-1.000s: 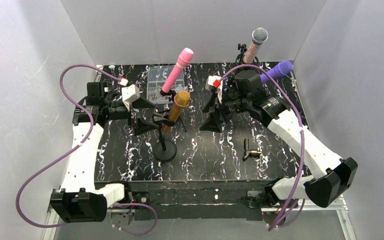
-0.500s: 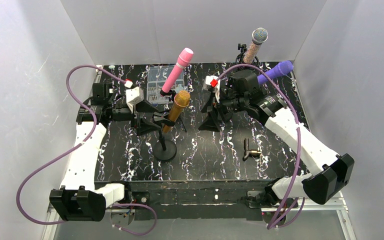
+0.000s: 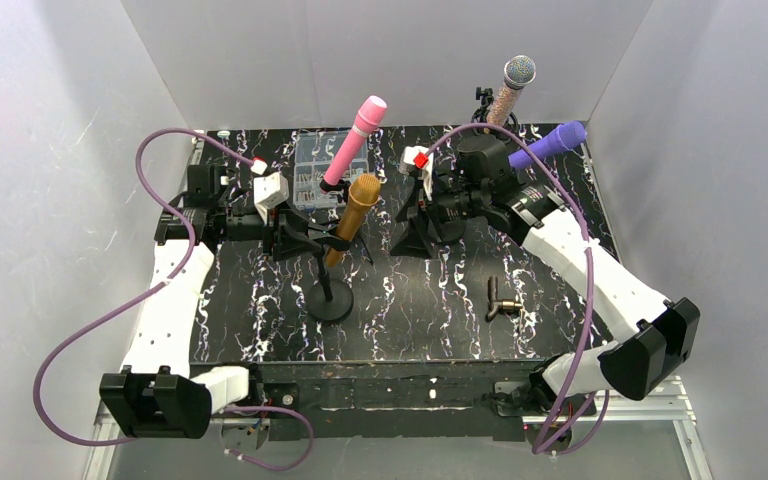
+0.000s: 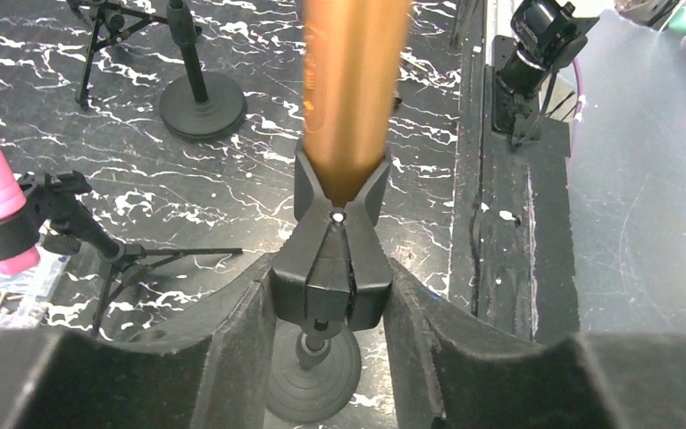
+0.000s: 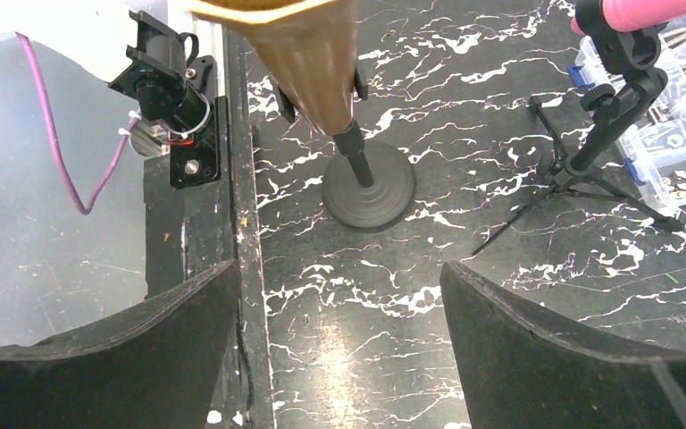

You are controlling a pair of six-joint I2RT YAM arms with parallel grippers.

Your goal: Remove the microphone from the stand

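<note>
A gold microphone (image 3: 353,215) leans in the black clip (image 4: 330,259) of a stand with a round base (image 3: 331,303) at mid-table. My left gripper (image 3: 312,240) comes in from the left, low on the stand's top. In the left wrist view its gripper (image 4: 330,277) is shut on the clip, both fingers pressed to the clip's sides, the gold microphone (image 4: 353,89) rising above. My right gripper (image 3: 410,215) hangs open just right of the microphone. In the right wrist view its gripper (image 5: 338,268) holds nothing; the microphone (image 5: 308,54) and base (image 5: 369,192) lie ahead.
A pink microphone (image 3: 355,140) on a tripod stands behind, beside a clear parts box (image 3: 312,170). A purple microphone (image 3: 550,142) and a silver-headed one (image 3: 513,85) are at the back right. A small black and brass fitting (image 3: 500,300) lies front right.
My left gripper's jaws have gone from wide open to shut on the clip. The right arm has shifted left, closer to the gold microphone.
</note>
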